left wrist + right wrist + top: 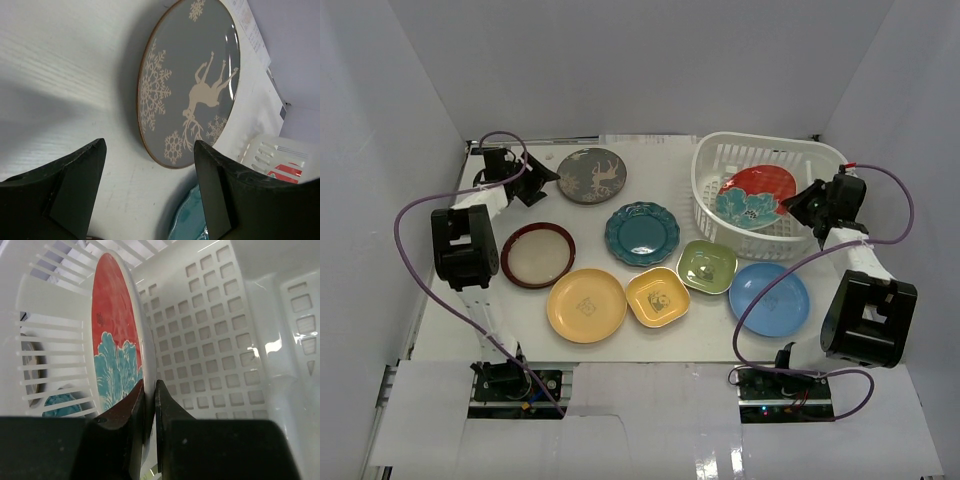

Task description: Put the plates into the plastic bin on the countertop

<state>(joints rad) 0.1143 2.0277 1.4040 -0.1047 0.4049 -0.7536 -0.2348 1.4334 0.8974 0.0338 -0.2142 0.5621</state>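
Bin (721,152) sits at the upper right of my top view, with the red-patterned plate (758,190) inside it. My right gripper (149,385) is clamped on that plate's rim. My left gripper (149,145) hangs spread wide, gripping nothing, just beside the dark grey plate (591,175) at upper centre on the countertop (670,160).

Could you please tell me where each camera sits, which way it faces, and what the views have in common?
Top external: above and behind the left arm and right arm, looking down at the countertop; both show whole.
Left wrist: on the left arm, facing the dark grey plate past the open left gripper.
Right wrist: on the right arm, facing into the plastic bin; right gripper shut on the red-patterned plate.
Shared: all three show the plastic bin.
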